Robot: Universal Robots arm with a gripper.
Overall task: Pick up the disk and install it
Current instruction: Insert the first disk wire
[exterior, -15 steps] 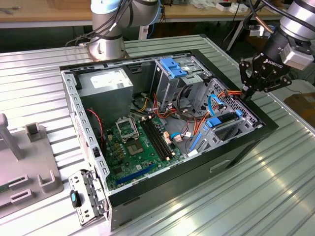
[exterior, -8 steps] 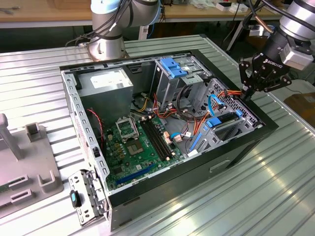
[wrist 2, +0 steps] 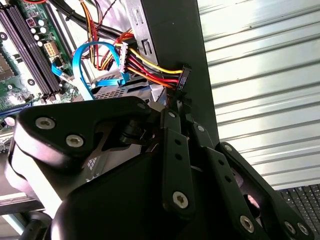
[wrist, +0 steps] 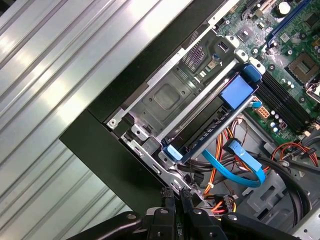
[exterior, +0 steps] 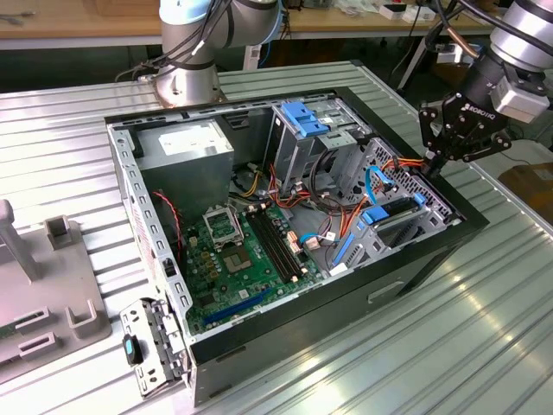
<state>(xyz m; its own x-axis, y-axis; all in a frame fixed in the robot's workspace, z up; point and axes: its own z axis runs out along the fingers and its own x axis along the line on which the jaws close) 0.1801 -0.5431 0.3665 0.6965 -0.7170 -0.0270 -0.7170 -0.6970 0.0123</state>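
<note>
The disk [exterior: 390,216], edged by its bright blue carrier rail, sits slotted in the drive cage at the corner of the open computer case [exterior: 346,298] on the exterior view's right. In the first wrist view the disk [wrist: 215,125] lies edge-on in the metal bay, with blue tabs at both ends. My gripper [exterior: 433,164] hovers just above the case's rim beside that cage, apart from the disk. Its fingers are shut on a black connector [wrist 2: 183,80] with red, yellow and orange wires. The same shut gripper [wrist: 176,197] appears in the first wrist view.
A thin blue cable [wrist: 240,162] loops beside the cage. The motherboard [exterior: 242,251] and power supply [exterior: 186,147] fill the case's left half. A second blue-fronted cage [exterior: 307,121] stands at the back. Ribbed metal tabletop [exterior: 467,337] surrounds the case; a grey fixture [exterior: 52,285] sits at far left.
</note>
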